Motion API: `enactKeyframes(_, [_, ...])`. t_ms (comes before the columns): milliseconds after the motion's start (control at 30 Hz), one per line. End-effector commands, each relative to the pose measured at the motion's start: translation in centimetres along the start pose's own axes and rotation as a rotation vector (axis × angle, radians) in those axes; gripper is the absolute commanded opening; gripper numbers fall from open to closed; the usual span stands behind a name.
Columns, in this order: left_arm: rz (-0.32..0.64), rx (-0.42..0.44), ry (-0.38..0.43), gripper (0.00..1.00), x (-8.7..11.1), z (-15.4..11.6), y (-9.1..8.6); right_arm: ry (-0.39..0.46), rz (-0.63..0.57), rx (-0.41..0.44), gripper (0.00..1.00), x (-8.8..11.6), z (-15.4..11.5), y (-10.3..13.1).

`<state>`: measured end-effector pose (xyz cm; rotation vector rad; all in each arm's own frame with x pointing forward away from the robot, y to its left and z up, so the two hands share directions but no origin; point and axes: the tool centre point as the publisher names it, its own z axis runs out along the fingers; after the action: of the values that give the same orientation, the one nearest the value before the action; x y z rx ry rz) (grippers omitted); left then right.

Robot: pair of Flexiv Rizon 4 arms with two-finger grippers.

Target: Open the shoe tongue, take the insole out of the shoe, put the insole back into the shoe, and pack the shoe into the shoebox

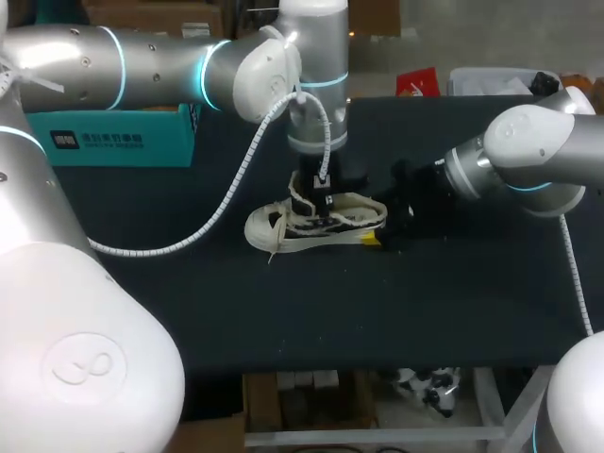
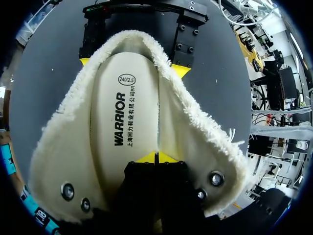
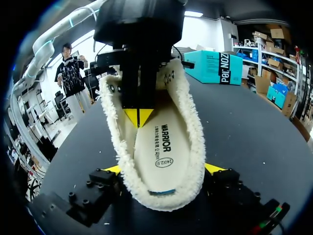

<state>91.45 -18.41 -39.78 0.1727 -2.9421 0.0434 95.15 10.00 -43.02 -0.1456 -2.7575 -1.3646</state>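
A dark table (image 1: pixel 472 311) is filling the scene, with both arms reaching over it toward its middle. The left arm (image 1: pixel 142 66) is coming in from the left side and bending straight down over the shoe, while the right arm (image 1: pixel 528 156) is coming in from the right and pointing at the shoe's heel. A teal shoebox (image 1: pixel 113 137) is standing at the far left of the table, well apart from the shoe. The shoe (image 1: pixel 269 226), pale with a fleecy lining, is lying near the middle of the table, its toe pointing toward the left side and its loose laces (image 1: pixel 283 247) trailing beside it. Inside it, the cream insole (image 2: pixel 137 112) is lying flat along the bottom, print side up, framed by the fleece collar. The left gripper (image 2: pixel 156 157) is reaching down into the shoe's opening, its yellow tips pressed together and resting on the insole near the middle of its length; the views are not showing whether any of the insole is pinched between them. The right gripper (image 3: pixel 164 169) is standing wide at the heel, its fingertips (image 3: pixel 213 168) pressing against the fleece collar from either side and so gripping the shoe there. Small metal eyelets (image 2: pixel 67 191) are showing on the flaps beside the left gripper.
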Motion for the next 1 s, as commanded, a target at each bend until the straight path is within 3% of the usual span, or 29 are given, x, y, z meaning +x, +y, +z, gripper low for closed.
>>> enactKeyframes(33, [-0.011,0.010,-0.018,0.00,0.4,2.1,0.3,0.001,0.001,-0.003,0.00,-0.2,0.5,-0.3])
enactKeyframes(100, [-0.021,0.014,-0.032,0.00,0.3,2.3,0.2,0.001,0.001,-0.003,0.00,-0.2,0.5,-0.3])
enactKeyframes(133, [-0.024,0.016,-0.044,0.11,0.2,2.4,0.2,0.001,0.001,-0.003,0.00,-0.2,0.5,-0.3])
enactKeyframes(267, [-0.033,0.028,-0.078,0.19,0.1,2.4,0.1,0.001,0.001,-0.003,0.00,-0.2,0.5,-0.3])
enactKeyframes(633, [-0.026,0.034,-0.126,0.21,-1.4,3.7,-0.8,0.001,0.001,-0.003,0.00,-0.2,0.5,-0.3])
enactKeyframes(1000, [-0.019,0.027,-0.219,0.24,-5.1,6.5,-2.0,0.001,0.001,-0.003,0.00,-0.2,0.5,-0.3])
